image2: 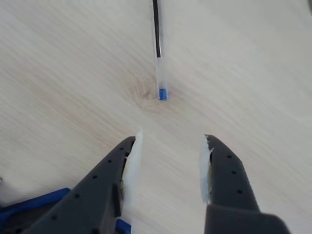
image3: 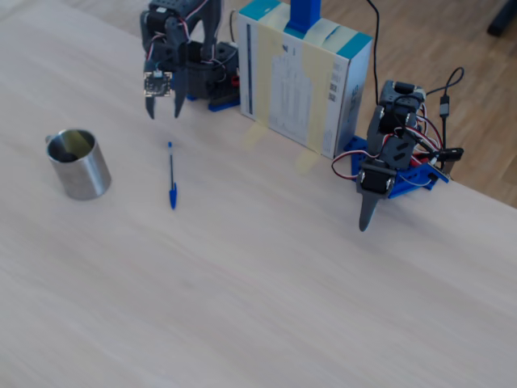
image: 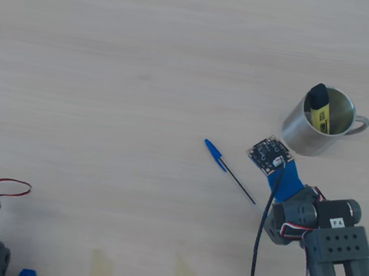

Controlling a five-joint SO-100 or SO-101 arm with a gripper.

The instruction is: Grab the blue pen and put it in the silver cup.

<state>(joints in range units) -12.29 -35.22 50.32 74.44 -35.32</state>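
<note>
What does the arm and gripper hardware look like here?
Gripper: two dark grey fingers with small holes and white inner pads. Arm: dark grey printed links, a blue wrist piece, a small square camera board, a black cable, red-white-black servo wires.

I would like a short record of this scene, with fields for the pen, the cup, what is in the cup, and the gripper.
pen: thin blue-capped ballpoint pen with a clear barrel, lying flat on the pale wooden table, not held
cup: shiny silver steel cup with a loop handle, upright, apart from the pen
cup contents: thick yellow marker with a black cap, leaning inside
gripper: black two-finger gripper, open, empty, above the table near the pen's plug end
task state: pen not yet grasped
</note>
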